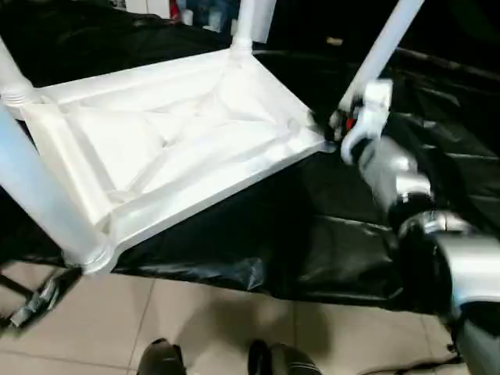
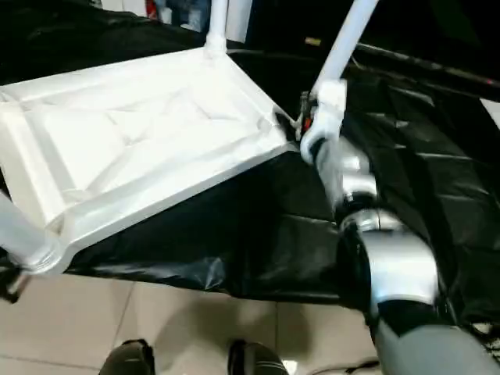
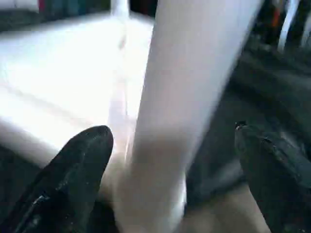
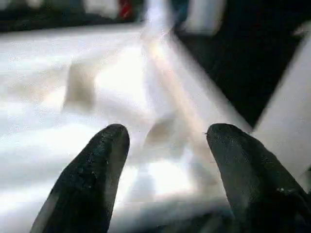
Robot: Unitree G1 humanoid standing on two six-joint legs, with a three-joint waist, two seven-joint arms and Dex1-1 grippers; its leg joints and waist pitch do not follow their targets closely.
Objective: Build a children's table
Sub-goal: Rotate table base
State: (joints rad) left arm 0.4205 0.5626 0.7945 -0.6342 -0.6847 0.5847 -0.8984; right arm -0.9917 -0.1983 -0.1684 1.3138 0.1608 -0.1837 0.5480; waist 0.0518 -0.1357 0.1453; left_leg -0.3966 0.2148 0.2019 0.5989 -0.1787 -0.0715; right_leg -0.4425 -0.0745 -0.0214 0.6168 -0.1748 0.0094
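The children's table lies upside down, its white top (image 1: pixel 180 141) showing the ribbed underside. Legs stand in the far corner (image 1: pixel 254 19), the far-left corner (image 1: pixel 9 78) and the near-left corner (image 1: pixel 39 195). Another leg (image 1: pixel 383 47) leans over the right corner, its lower end hidden behind my right wrist. My right gripper (image 1: pixel 334 129) sits at that corner, open, its fingers (image 4: pixel 97 165) over the top's rim (image 4: pixel 160 131). My left gripper (image 3: pixel 170 131) is open around the near-left leg (image 3: pixel 184 97), with its fingers (image 3: pixel 82 160) clear of the tube on both sides.
Crumpled black sheeting (image 1: pixel 328 234) covers the work surface under the top and hangs over its front edge. Below it lies a tiled floor (image 1: pixel 203 320), with the robot's dark feet (image 1: pixel 273 361) at the bottom. My silver right forearm (image 1: pixel 437 250) crosses the right side.
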